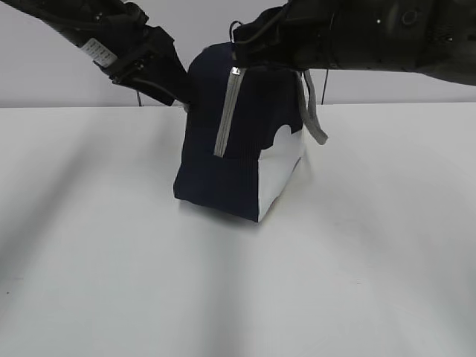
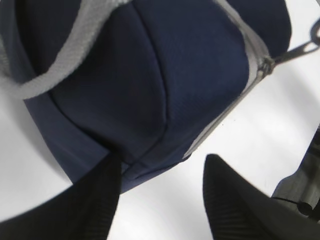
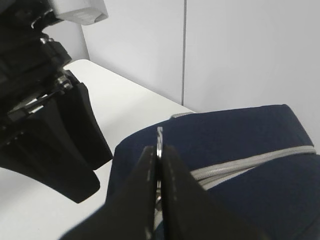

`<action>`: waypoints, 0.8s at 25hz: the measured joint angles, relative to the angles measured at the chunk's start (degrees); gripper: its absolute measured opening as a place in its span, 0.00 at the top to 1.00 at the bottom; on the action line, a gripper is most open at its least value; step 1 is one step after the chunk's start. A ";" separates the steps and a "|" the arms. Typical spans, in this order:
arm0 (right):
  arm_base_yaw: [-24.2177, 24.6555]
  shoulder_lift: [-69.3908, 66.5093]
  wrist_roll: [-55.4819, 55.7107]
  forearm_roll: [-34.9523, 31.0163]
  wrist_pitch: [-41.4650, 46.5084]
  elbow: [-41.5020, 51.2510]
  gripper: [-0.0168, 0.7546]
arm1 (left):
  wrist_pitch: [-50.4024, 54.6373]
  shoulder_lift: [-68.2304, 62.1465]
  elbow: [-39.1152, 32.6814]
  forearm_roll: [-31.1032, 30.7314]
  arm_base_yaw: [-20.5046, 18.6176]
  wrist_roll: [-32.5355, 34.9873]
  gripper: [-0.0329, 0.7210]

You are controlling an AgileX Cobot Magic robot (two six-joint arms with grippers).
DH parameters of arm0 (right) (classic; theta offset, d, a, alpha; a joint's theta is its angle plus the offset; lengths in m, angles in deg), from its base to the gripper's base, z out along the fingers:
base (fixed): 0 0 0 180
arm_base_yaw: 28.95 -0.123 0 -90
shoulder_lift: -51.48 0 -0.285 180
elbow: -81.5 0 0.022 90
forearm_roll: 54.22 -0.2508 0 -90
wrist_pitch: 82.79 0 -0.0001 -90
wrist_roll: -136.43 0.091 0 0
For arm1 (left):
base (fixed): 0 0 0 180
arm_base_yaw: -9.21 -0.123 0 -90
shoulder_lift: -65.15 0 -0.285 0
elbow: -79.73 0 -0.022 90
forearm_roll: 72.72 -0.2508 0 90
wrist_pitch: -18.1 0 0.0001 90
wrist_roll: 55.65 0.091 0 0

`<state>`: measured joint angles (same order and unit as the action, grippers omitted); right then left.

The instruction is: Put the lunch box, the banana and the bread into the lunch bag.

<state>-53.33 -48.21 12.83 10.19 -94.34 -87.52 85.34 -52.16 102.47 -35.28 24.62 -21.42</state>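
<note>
**Blue Bag Pinched at the Zip**

Up close in the right wrist view: right gripper [image 3: 159, 165] squeezed tight on the thin metal zipper pull [image 3: 160, 140], fingers pressed together with only that pull between them. Not so clear from the exterior view, where the same gripper [image 1: 239, 61] just sits at the top of the bag.

In the left wrist view: left gripper [image 2: 162, 192] with fingers [image 2: 100, 200] apart, one on each side of the bag's corner edge, nothing clamped. Touching the cloth or not, hard to tell. Grey strap handle [image 2: 65, 55] curling over the top.

Further back: lunch bag [image 1: 223, 163] upright on the white table [image 1: 111, 282], near the middle, white side panel [image 1: 281, 171] turned right. Grey zipper [image 1: 227, 111] running down the front.
</note>
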 joint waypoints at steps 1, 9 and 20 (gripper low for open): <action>0.00 -0.02 0.00 0.52 0.40 0.00 1.00 | 0.00 0.00 0.00 0.51 0.00 0.54 0.45; 0.00 -0.02 -0.11 1.77 0.85 0.00 1.00 | -1.41 -0.37 0.00 2.21 0.00 3.65 0.45; 0.00 -0.02 0.24 1.98 0.96 0.00 1.00 | -2.66 -2.96 0.00 5.88 0.00 7.34 0.57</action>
<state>-53.33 -48.23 13.06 12.17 -93.38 -87.52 82.68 -55.11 102.47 -29.40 24.62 -14.08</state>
